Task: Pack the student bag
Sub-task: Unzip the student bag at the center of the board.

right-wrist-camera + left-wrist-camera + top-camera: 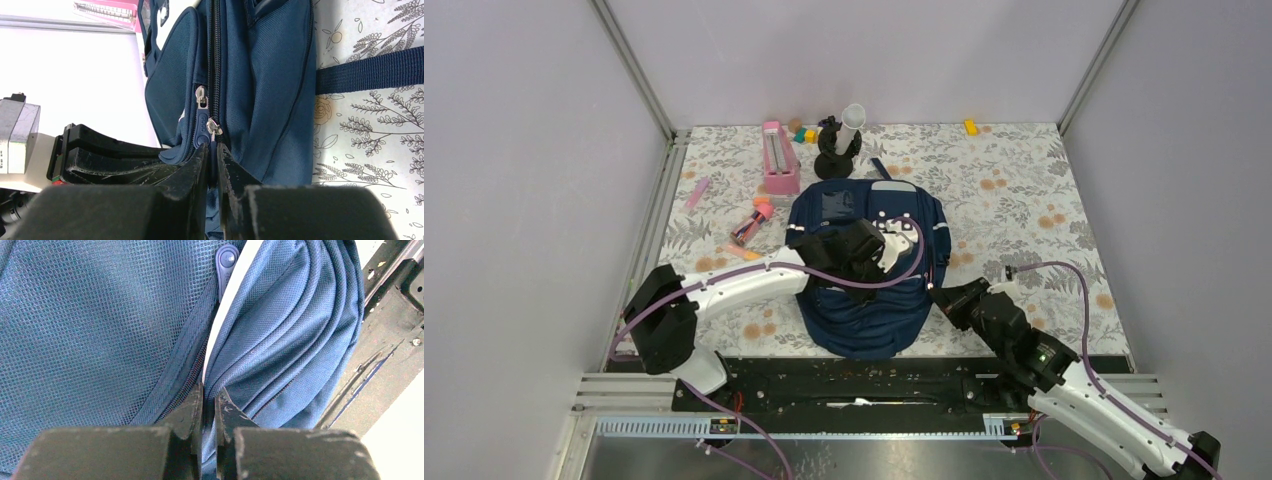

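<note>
The student bag (864, 310) is a navy backpack lying flat mid-table, white-patched front end away from me. My left gripper (856, 262) is down on the bag's middle. In the left wrist view its fingers (209, 392) are shut on a fold of the bag's blue fabric (280, 330) beside a zip line, with a blue zip pull (226, 262) farther up. My right gripper (946, 298) is at the bag's right side. In the right wrist view it (213, 150) is shut on a zip pull tab under a metal slider (213, 125); a second blue pull (201, 125) hangs beside it.
Behind the bag stand a pink box (780, 158) and a black stand with a white tube (839, 140). Pens (752, 222) and a pink stick (696, 192) lie at the left, a yellow block (971, 126) at the back. A bag strap (370, 70) lies on the floral cloth.
</note>
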Robot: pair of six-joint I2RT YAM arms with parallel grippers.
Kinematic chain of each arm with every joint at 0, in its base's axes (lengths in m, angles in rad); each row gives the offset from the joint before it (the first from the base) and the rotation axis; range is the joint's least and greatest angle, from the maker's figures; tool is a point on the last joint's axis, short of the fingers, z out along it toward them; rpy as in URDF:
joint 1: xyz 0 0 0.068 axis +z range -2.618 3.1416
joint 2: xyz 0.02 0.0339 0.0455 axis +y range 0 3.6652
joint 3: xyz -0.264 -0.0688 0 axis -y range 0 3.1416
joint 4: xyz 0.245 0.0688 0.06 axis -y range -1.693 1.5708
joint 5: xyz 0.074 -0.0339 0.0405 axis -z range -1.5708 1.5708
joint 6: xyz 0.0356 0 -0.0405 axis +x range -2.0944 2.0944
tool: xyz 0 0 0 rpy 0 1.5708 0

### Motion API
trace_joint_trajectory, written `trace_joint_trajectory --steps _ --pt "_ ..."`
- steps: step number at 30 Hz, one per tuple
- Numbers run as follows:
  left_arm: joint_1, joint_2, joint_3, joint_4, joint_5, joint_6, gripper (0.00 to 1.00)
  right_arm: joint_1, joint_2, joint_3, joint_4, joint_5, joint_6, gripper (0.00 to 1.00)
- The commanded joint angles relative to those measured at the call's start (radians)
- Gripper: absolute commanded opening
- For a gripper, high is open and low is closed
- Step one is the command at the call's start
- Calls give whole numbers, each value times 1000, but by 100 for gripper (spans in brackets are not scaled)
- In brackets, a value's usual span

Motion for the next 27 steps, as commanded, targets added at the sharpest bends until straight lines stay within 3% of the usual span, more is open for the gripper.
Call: trace_joint_trajectory --steps 1,16,27 --pt "35 25 37 205 -39 -53 0 40 -2 20 28 -119 46 0" --pt "73 40 -1 241 -53 -87 0 193 64 113 -59 -64 28 0" --pt "117 23 -15 268 14 -83 0 407 267 204 110 72 -10 0"
